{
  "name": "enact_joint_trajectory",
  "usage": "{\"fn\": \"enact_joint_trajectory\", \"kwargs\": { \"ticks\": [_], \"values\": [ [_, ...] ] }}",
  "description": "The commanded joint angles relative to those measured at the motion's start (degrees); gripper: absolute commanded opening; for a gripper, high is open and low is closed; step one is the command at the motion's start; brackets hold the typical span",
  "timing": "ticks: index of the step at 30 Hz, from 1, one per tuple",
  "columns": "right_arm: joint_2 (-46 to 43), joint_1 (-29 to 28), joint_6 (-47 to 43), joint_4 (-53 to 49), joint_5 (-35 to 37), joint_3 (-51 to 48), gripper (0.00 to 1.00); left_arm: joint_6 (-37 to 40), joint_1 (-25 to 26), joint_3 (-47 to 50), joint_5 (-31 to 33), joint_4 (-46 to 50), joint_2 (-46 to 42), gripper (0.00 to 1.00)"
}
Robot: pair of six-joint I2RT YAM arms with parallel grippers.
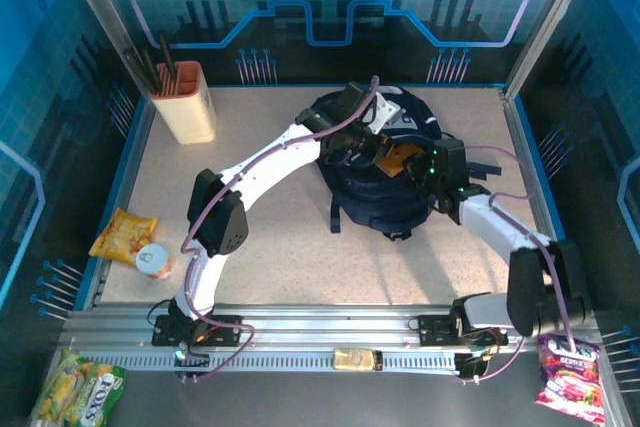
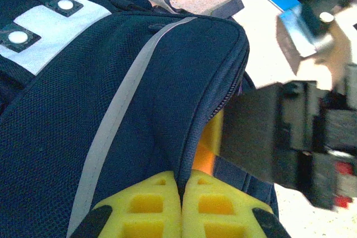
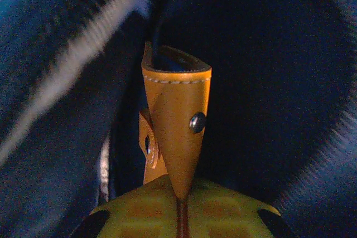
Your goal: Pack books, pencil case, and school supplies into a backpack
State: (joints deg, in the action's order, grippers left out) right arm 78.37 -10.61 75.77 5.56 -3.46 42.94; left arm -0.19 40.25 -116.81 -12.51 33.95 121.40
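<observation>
While the left gripper (image 2: 181, 207) pinches the soft navy backpack (image 2: 56, 137), the right gripper (image 3: 181, 213) squeezes a smooth orange pencil case (image 3: 175, 132); it sits ahead, inside.

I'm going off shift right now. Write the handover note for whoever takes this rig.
The left hand is shut on the rim of the backpack, holding its mouth open.
The right hand is shut on the orange case, inside that mouth.
Done: the case is in the opening, not yet released.
Left: let go of the case and pull out. Whether the books are inside cannot be told, so check.
</observation>
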Motion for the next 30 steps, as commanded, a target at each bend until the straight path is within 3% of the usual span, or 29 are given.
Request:
{"fn": "enact_joint_trajectory", "kwargs": {
  "ticks": [1, 7, 12, 19, 24, 30],
  "values": [
    [4.8, -0.8, 2.0, 6.6, 0.0, 4.0, 0.16, -2.1, 0.5, 0.1, -1.9, -4.5, -4.8, 0.05],
    [4.8, -0.9, -4.2, 4.7, -5.5, 5.6, 0.39, -3.0, -0.9, 0.9, -1.4, -4.3, -5.3, 0.07],
    [-4.2, -0.4, -8.2, -2.6, -5.9, 0.6, 0.45, -3.3, -1.8, 1.7, -2.4, -4.3, -5.5, 0.12],
    [-20.4, 0.3, -14.1, -18.8, 2.0, -4.7, 0.59, -3.4, -2.4, 5.7, -5.1, -4.3, -7.3, 0.38],
    [-27.5, 1.7, -16.9, -22.5, 5.9, -7.0, 0.67, -7.6, -4.9, 13.1, -3.4, -7.0, -11.2, 0.54],
    [-26.9, 2.8, -18.5, -23.7, 6.5, -5.8, 0.75, -17.5, -11.5, 19.4, -1.9, -6.6, -12.4, 0.59]
  ]
}}
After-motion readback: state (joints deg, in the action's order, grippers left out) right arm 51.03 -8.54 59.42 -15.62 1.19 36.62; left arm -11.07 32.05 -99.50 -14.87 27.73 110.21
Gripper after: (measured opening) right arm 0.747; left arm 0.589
